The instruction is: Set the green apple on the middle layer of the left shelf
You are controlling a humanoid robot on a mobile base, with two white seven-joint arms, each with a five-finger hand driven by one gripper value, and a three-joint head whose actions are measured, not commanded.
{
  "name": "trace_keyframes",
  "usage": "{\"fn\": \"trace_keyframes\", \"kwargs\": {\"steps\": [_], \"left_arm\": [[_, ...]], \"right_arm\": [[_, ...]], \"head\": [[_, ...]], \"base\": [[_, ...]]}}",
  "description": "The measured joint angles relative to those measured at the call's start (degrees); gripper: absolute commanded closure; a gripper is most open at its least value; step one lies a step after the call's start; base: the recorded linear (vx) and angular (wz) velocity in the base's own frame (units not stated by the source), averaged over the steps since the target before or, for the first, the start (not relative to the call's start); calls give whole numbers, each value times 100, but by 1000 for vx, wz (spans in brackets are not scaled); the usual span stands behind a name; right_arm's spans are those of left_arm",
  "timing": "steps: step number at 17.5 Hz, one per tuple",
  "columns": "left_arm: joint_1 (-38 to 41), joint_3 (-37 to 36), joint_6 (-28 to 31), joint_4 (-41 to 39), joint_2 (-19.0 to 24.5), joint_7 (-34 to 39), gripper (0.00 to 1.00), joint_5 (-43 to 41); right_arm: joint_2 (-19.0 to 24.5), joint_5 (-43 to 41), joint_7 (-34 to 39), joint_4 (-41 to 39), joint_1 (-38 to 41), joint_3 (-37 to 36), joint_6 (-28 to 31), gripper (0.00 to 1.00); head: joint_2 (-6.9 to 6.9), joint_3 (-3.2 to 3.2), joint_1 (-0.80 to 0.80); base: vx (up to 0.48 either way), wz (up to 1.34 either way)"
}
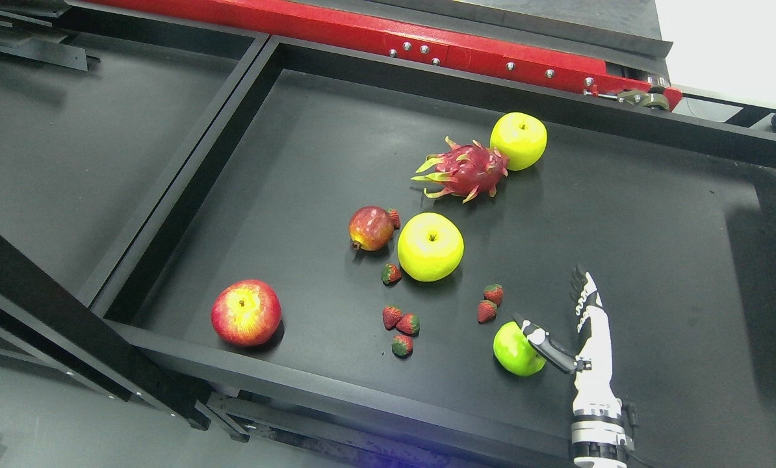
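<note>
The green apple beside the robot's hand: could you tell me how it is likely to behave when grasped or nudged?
The green apple looks round and glossy, so it will probably roll on the flat black tray if nudged. Its smooth skin may slip against the right hand, whose thumb alone reaches it.

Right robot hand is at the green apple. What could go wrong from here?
1. Only the thumb of the right robot hand touches the green apple; the other fingers point straight past it, so it may roll away rather than be gripped.
2. Two strawberries lie just behind the apple; a push could scatter them.
3. The tray's front rim is close; the apple could roll off.
</note>
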Motion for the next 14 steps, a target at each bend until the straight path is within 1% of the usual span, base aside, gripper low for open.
{"fn": "trace_keyframes", "kwargs": {"steps": [4, 9, 14], "left_arm": [[0, 0, -1, 0, 0, 0, 0, 0], [0, 0, -3, 0, 0, 0, 0, 0], [0, 0, -5, 0, 0, 0, 0, 0]], "right_arm": [[0, -145, -17, -14, -110, 79, -27, 0], [0, -216, -21, 43, -365, 123, 93, 0], [0, -241, -21, 85, -444, 142, 131, 0]], "head": [[0, 0, 0], [0, 0, 0], [0, 0, 0]], "base": [[0, 0], [0, 0], [0, 0]]}}
